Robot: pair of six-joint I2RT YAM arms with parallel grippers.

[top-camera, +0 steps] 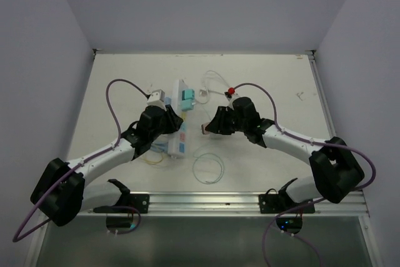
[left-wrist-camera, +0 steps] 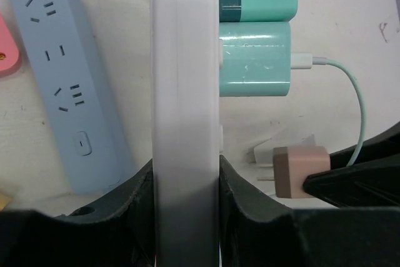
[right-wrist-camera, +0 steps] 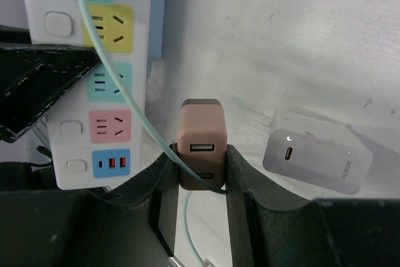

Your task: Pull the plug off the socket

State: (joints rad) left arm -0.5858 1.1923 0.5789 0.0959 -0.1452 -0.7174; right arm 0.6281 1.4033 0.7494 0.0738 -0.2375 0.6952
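Note:
A white power strip (top-camera: 182,92) lies left of centre, with two teal plugs (left-wrist-camera: 255,59) in its side. My left gripper (left-wrist-camera: 186,173) is shut across the strip's body (left-wrist-camera: 185,92) and also shows in the top view (top-camera: 173,120). My right gripper (right-wrist-camera: 201,157) is shut on a pink USB plug (right-wrist-camera: 201,130), which it holds just right of the strip (right-wrist-camera: 81,92). In the left wrist view the pink plug (left-wrist-camera: 300,171) has its prongs bare and clear of the strip. From above, the right gripper (top-camera: 208,128) holds the plug (top-camera: 204,130) beside the strip.
A blue power strip (left-wrist-camera: 62,85) lies left of the white one. A white USB charger (right-wrist-camera: 315,154) lies on the table to the right of the pink plug. A teal cable (right-wrist-camera: 119,73) runs past the right fingers. A thin coiled cable (top-camera: 207,168) lies near the front.

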